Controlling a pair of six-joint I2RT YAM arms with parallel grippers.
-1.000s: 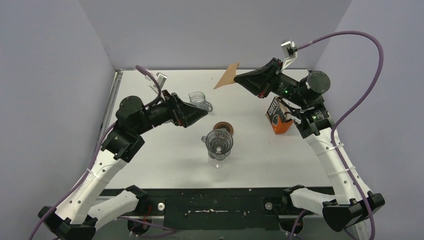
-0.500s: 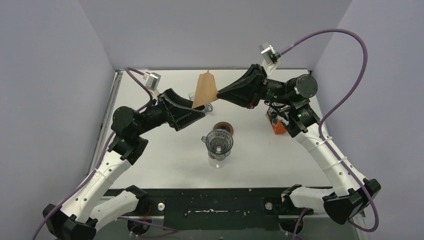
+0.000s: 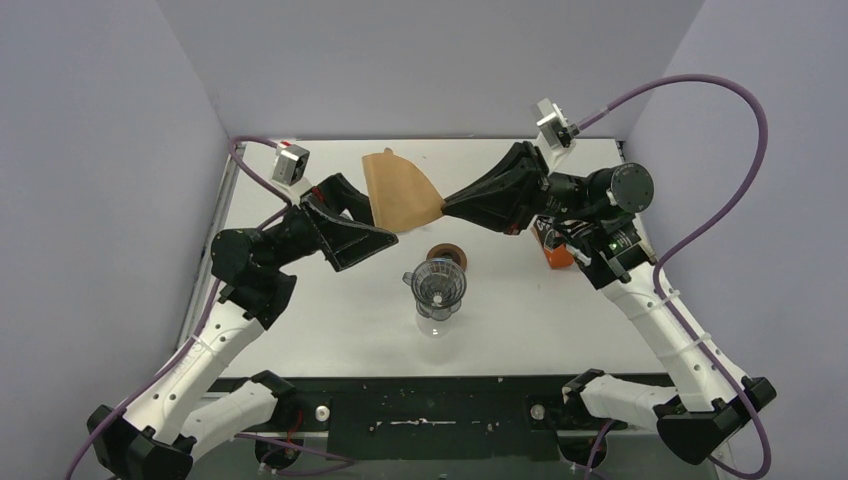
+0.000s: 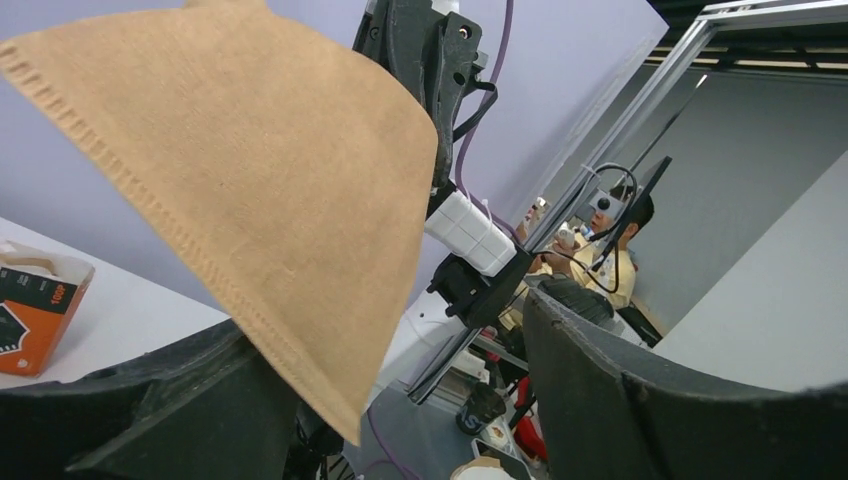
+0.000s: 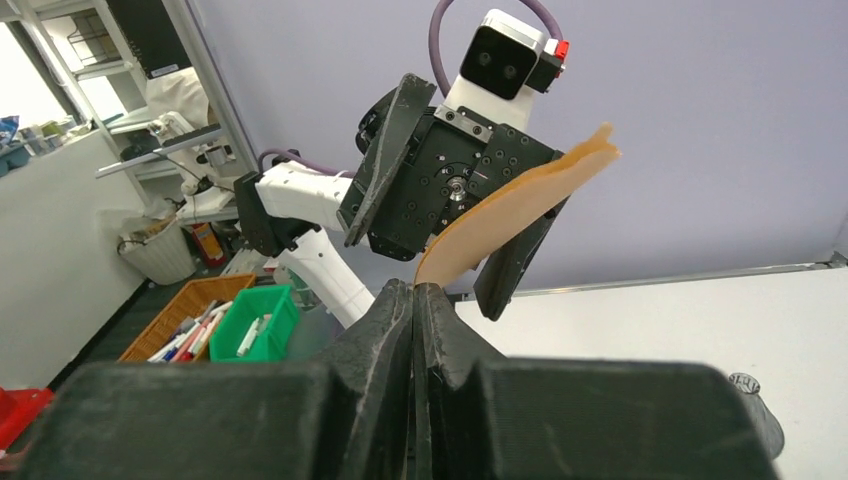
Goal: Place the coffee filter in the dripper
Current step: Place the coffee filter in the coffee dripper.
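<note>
Swung left and turned broadside to the overhead camera in the last half second: filter (image 3: 402, 195), tan paper cone, earlier showing a narrower face. Pulled back leftward and raised in the same stretch: left end effector (image 3: 385, 222).

Nearest, toward the middle of the white tabletop (image 3: 330, 320): dripper (image 3: 438, 283), smoky and see-through, mouth up, seemingly perched on a clear glass (image 3: 434, 325). Holds nothing. Just behind it, lying flat: brown ring (image 3: 446, 254), close to the dripper, though cannot tell if touching.

Farther back and up in the air, well apart from the dripper: filter, pinched at its right edge by the right end effector (image 5: 415, 295). Fingers pressed together on the paper, clear in the right wrist view, with the cone curving up and away from the tips. Reaching in from the left: left end effector, fingers spread wide, not gripping. Has the filter's far edge lying in or across the gap; cannot tell from either wrist view whether the paper touches a finger. Stitched seam and broad face of the cone filling much of the left wrist view.

Beyond, on the right side of the tabletop, partly hidden by the right arm: orange box (image 3: 556, 250).
</note>
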